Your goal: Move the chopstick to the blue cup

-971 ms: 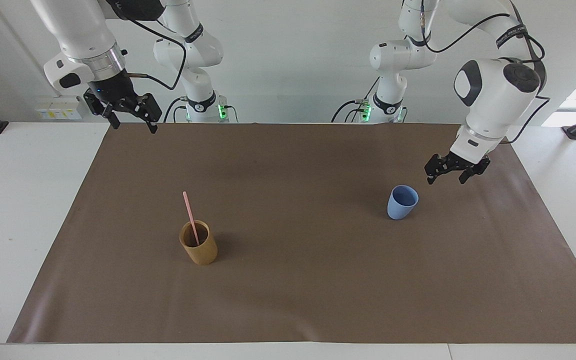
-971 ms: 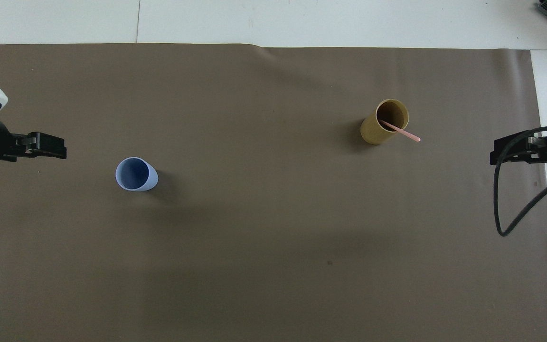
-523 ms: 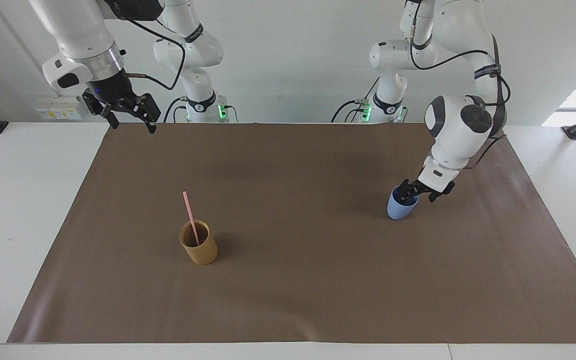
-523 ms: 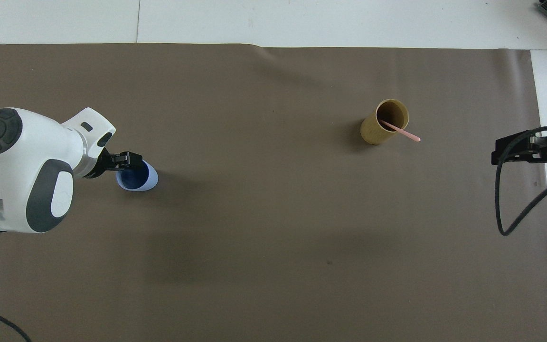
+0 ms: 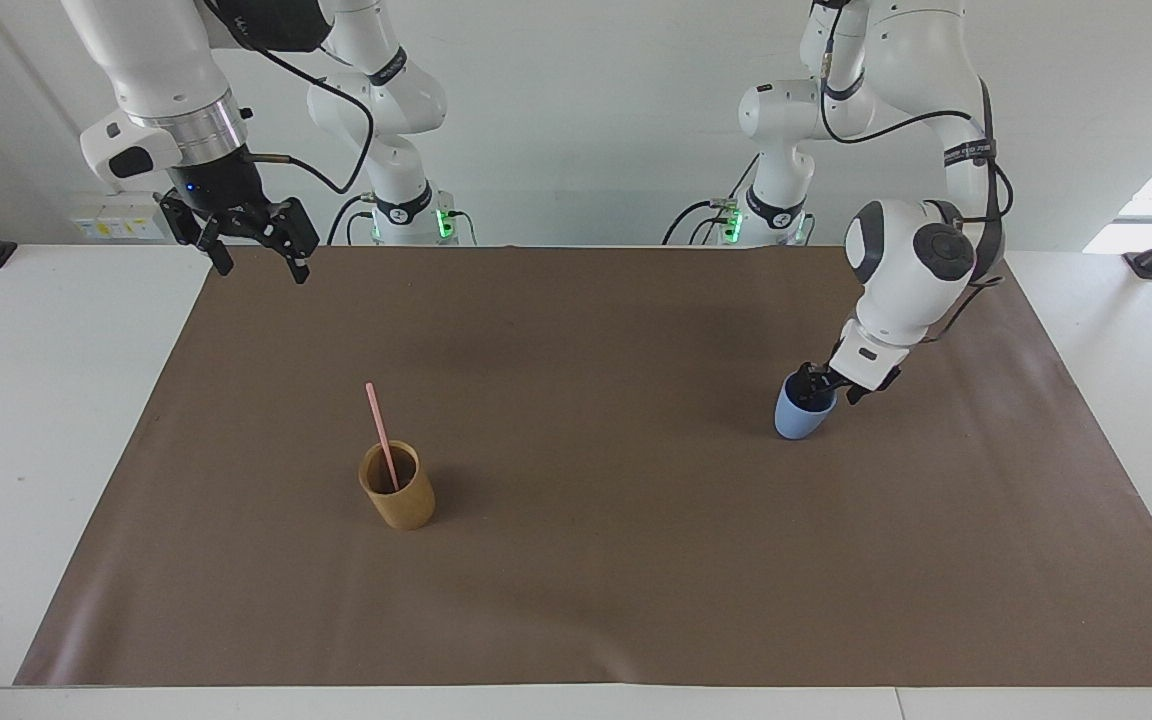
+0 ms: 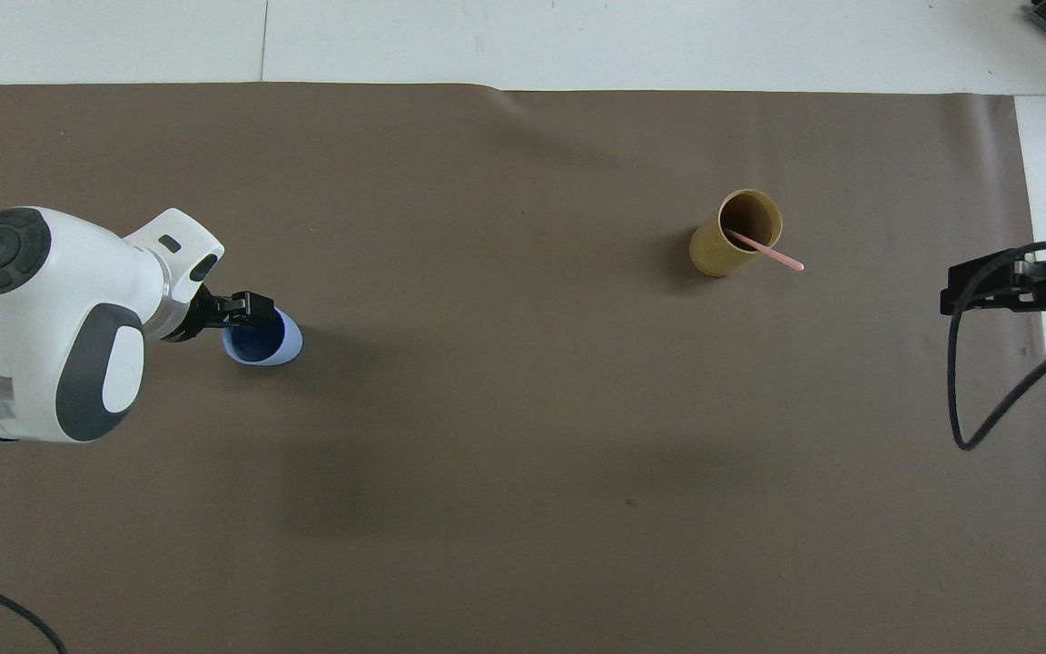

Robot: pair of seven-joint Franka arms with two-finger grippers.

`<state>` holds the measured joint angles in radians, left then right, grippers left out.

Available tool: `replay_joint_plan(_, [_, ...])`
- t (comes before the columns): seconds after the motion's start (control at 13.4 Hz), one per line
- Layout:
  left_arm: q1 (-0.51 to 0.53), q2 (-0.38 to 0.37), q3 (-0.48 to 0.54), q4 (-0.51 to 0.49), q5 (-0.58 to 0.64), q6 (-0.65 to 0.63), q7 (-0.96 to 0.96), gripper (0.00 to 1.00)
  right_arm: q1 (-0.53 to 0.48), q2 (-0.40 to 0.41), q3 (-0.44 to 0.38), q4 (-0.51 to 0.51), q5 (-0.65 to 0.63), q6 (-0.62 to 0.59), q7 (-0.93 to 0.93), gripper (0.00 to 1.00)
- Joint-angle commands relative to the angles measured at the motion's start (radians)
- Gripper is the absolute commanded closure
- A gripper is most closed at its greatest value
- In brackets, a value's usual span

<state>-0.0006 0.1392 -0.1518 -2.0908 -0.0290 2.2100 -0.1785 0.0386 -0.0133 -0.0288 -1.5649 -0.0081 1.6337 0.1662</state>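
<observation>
A pale pink chopstick (image 5: 379, 430) (image 6: 770, 253) leans in a tan cylindrical holder (image 5: 399, 500) (image 6: 714, 250) toward the right arm's end of the table. The blue cup (image 5: 794, 420) (image 6: 282, 343) stands upright toward the left arm's end. My left gripper (image 5: 818, 384) (image 6: 251, 307) is down at the cup's rim, on the side toward the left arm's end, and hides part of the opening. My right gripper (image 5: 261, 262) (image 6: 950, 295) hangs open and empty over the mat's edge on its own side, well away from the holder.
A brown mat (image 5: 596, 580) (image 6: 505, 472) covers most of the white table (image 5: 26, 450). A black cable (image 6: 963, 400) loops down from the right arm's wrist.
My left arm swung in from the mat's edge and dropped its gripper onto the blue cup's rim. The right gripper shifted slightly. Cup, holder and chopstick have not moved.
</observation>
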Motion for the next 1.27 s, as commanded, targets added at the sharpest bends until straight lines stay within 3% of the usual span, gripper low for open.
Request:
replay_joint_plan(0.0, [-0.016,-0.003,0.012,0.021,-0.008,0.001,0.001,1.0,-0.003,-0.022,0.003,-0.029,0.0,0.025,-0.017,0.0])
replay_joint_plan(0.37, [-0.044,0.025,0.011,0.154,-0.002,-0.019,-0.01,1.0,-0.002,-0.022,0.004,-0.029,0.0,0.034,-0.016,0.0])
replay_joint_plan(0.75, [-0.278,0.117,0.011,0.36,0.021,-0.081,-0.156,1.0,-0.002,-0.022,0.006,-0.029,0.0,0.038,-0.016,0.0])
replay_joint_plan(0.9, [-0.327,0.155,0.008,0.448,0.02,-0.122,-0.174,1.0,-0.002,-0.022,0.006,-0.029,0.0,0.038,-0.016,0.0])
replay_joint_plan(1.2, [-0.455,0.238,0.009,0.478,0.026,-0.092,-0.242,1.0,-0.002,-0.019,0.006,-0.029,0.0,0.069,-0.017,0.0])
